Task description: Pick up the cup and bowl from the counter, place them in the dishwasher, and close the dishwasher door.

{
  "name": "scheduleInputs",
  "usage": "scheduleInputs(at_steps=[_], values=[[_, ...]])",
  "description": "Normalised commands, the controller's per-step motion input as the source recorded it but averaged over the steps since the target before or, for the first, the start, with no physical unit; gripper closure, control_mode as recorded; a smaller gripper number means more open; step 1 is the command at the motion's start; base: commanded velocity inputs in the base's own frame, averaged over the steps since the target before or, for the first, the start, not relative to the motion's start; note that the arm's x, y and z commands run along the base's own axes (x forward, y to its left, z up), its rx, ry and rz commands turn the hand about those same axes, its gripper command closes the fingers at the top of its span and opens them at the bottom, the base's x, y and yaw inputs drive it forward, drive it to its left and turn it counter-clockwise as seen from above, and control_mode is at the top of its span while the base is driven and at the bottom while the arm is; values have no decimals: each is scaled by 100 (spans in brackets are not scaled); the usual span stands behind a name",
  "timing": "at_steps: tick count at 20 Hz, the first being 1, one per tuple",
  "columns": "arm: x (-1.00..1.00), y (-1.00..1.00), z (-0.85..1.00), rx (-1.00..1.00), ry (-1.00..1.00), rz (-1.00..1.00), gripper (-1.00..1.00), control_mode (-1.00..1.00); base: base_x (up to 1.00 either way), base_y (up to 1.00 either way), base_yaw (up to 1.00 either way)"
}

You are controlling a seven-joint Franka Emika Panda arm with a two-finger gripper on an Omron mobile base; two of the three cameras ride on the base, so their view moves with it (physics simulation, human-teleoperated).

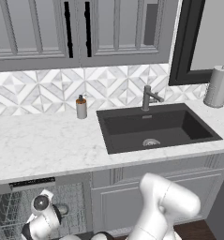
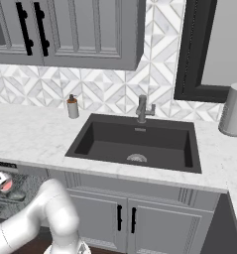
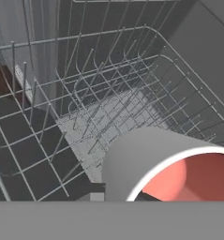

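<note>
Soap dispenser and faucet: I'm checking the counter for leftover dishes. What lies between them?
Bare marble counter, no dishes, between the soap dispenser and the faucet; both base views show it.

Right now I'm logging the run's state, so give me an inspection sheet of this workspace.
Surface: white marble-look counter with dark rectangular sink set in.
Job's things: white-grey cup with red-pink inside, over the grey wire dishwasher rack; bowl cannot tell.
Clutter: brown soap dispenser bottle, grey faucet, grey paper towel roll.
Grippers: gripper shut on the cup.
Cables: nothing seen.
Surroundings: grey panelled cabinets, patterned tile backsplash.
</note>
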Motion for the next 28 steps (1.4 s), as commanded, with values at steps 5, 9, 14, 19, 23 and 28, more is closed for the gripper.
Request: scheduleInputs(at_steps=[5, 9, 14, 19, 23, 28], values=[[-3, 0, -44, 0, -2, 0, 100, -100, 0, 0, 0], [-34, 11, -36, 0, 0, 0, -100, -100, 0, 0, 0], [-19, 11, -6, 0, -12, 0, -100, -100, 0, 0, 0], [-15, 0, 15, 0, -18, 0, -100, -100, 0, 0, 0], [-50, 0, 38, 0, -5, -1, -100, -100, 0, 0, 0], [-72, -6, 78, 0, 28, -10, -100, -100, 0, 0, 0]])
